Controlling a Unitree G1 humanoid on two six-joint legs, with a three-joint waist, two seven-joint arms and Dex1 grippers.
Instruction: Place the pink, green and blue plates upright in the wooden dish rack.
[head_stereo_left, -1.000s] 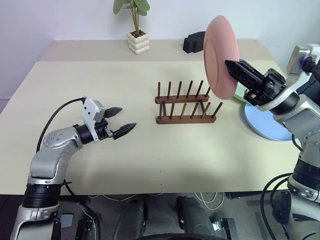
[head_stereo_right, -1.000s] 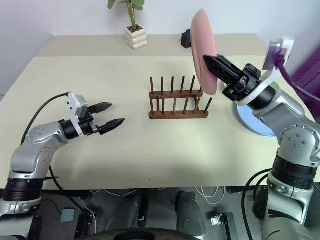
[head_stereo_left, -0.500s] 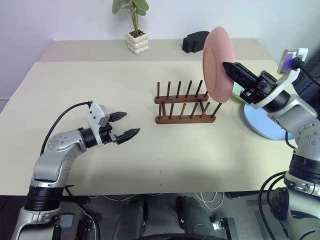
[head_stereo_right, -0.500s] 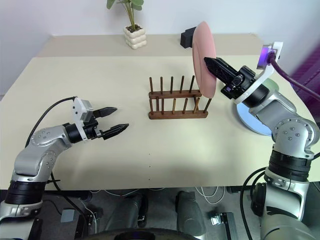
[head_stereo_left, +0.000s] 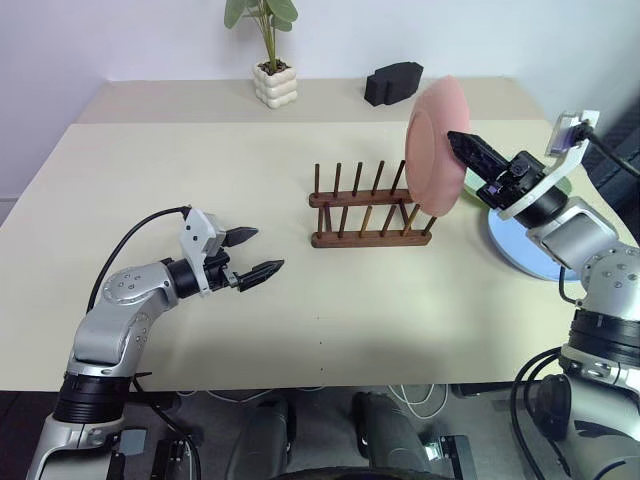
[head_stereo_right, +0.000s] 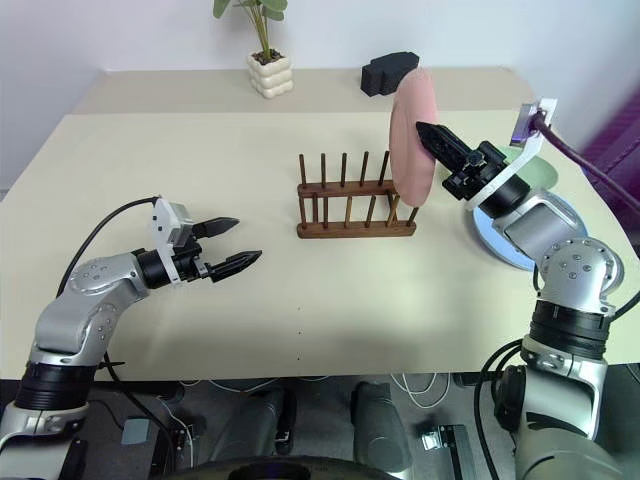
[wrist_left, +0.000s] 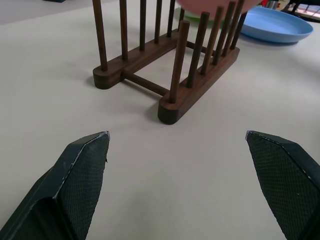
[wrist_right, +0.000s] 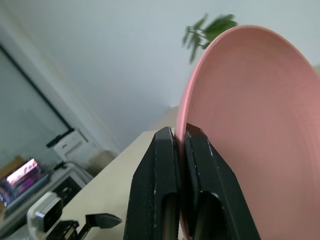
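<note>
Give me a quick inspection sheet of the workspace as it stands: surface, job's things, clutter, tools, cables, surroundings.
Surface: beige table, bare around the rack.
Job's things: rack holds no plates; pink plate held upright above the rack's right end; blue plate flat on the table to the right; green plate right of the rack, partly hidden.
Clutter: potted plant and black block at the far edge.
Tools: right tool shut on the pink plate's rim; left tool open, holding nothing, left of the rack.
Cables: black cable along the left arm; cables under the table's front edge.
Surroundings: pale wall behind.
</note>
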